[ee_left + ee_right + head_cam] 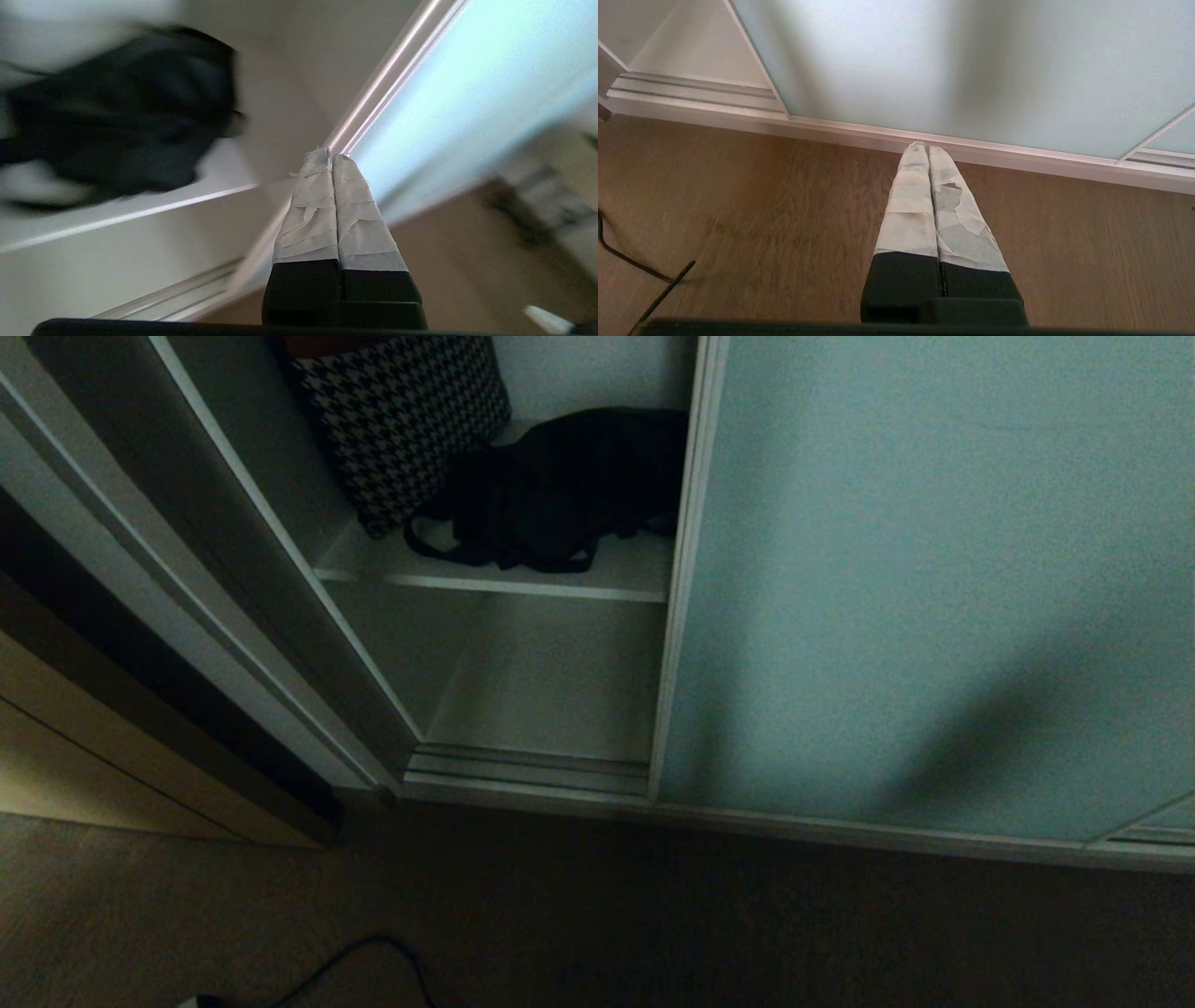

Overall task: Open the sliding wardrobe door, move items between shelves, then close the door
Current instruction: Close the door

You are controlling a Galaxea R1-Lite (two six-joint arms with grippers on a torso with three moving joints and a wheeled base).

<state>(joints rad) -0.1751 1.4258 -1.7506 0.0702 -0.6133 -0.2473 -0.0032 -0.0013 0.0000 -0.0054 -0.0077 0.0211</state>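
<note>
The frosted blue-green sliding wardrobe door [934, 579] stands slid to the right, leaving the left compartment open. A floppy black bag [569, 490] lies on the upper shelf [523, 581], next to a black-and-white houndstooth bag [401, 420]. The lower shelf [551, 681] is bare. My left gripper [331, 156] is shut and empty; it points at the door's silver frame [373, 88], with the black bag [121, 121] off to one side. My right gripper [927, 149] is shut and empty, low over the wooden floor in front of the door [971, 65]. Neither arm shows in the head view.
The door's floor track [527, 770] runs along the wardrobe's base. A beige wooden cabinet front [84, 756] stands at the left. A dark cable [373, 957] lies on the wooden floor [747, 933] near me, and the same cable [630, 266] shows in the right wrist view.
</note>
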